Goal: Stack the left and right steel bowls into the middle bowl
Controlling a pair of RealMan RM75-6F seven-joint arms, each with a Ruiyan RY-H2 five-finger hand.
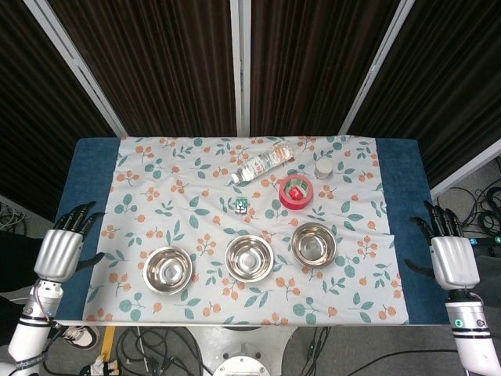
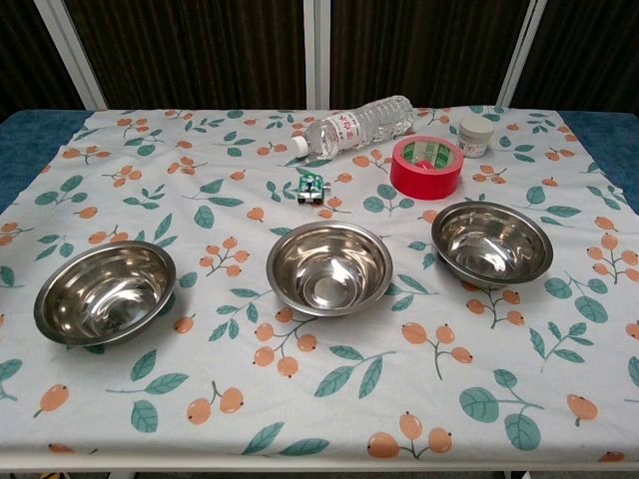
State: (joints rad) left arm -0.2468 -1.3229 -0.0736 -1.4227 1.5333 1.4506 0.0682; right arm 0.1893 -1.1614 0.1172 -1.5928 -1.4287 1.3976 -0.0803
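Three empty steel bowls stand in a row on the floral cloth near the front edge: the left bowl (image 1: 168, 269) (image 2: 106, 291), the middle bowl (image 1: 250, 258) (image 2: 329, 267) and the right bowl (image 1: 314, 244) (image 2: 491, 241). My left hand (image 1: 63, 244) hovers at the table's left edge, fingers spread, holding nothing. My right hand (image 1: 451, 252) is at the right edge, likewise spread and empty. Both hands are well apart from the bowls and show only in the head view.
Behind the bowls lie a red tape roll (image 1: 296, 192) (image 2: 426, 167), a clear plastic bottle on its side (image 1: 262, 164) (image 2: 354, 126), a small white jar (image 1: 323, 169) (image 2: 475, 136) and a small green-white object (image 1: 241, 206) (image 2: 312, 187). Blue table (image 1: 92, 160) shows beside the cloth.
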